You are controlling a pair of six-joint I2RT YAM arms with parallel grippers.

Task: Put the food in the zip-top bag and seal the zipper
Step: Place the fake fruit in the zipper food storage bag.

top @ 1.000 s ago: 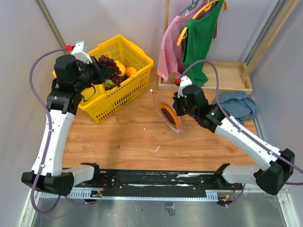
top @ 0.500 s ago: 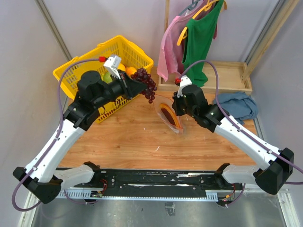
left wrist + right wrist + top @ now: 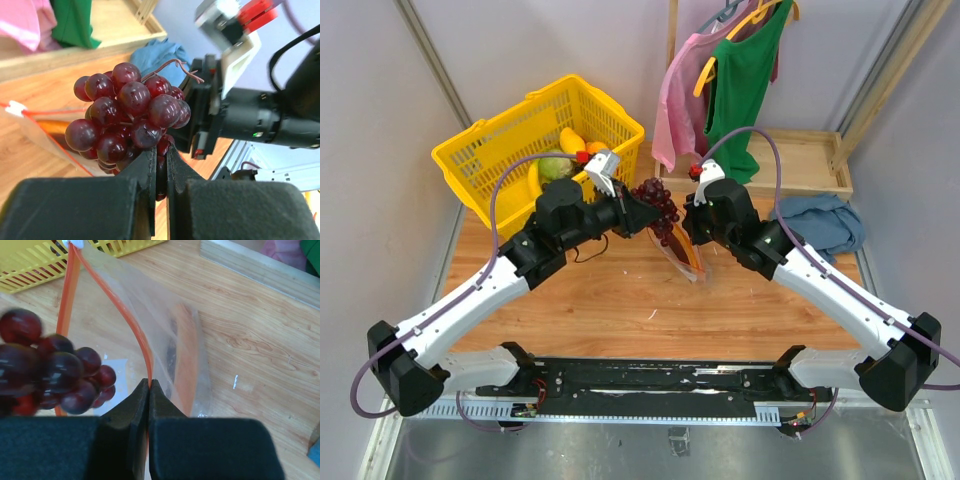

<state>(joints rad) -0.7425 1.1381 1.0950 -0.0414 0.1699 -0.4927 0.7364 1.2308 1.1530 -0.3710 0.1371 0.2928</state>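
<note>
A dark purple grape bunch (image 3: 658, 203) hangs in the air, and my left gripper (image 3: 640, 213) is shut on its lower grapes (image 3: 127, 115). The bunch is right at the open mouth of the clear zip-top bag (image 3: 685, 255), high above the table. My right gripper (image 3: 149, 385) is shut on one side of the red-orange zipper (image 3: 125, 315) and holds the bag up and open. In the right wrist view the grapes (image 3: 50, 370) hang just left of the mouth. A long orange-brown piece (image 3: 187, 360) lies inside the bag.
The yellow basket (image 3: 490, 160) stands at the back left with a yellow piece (image 3: 572, 140) and other fruit in it. A low wooden stand (image 3: 800, 160) with hanging clothes (image 3: 745, 70) is at the back right, and a blue cloth (image 3: 825, 222) lies beside it.
My left arm has swung right from over the basket, carrying the grape bunch to the bag's mouth. The right gripper and the bag have stayed where they were.
</note>
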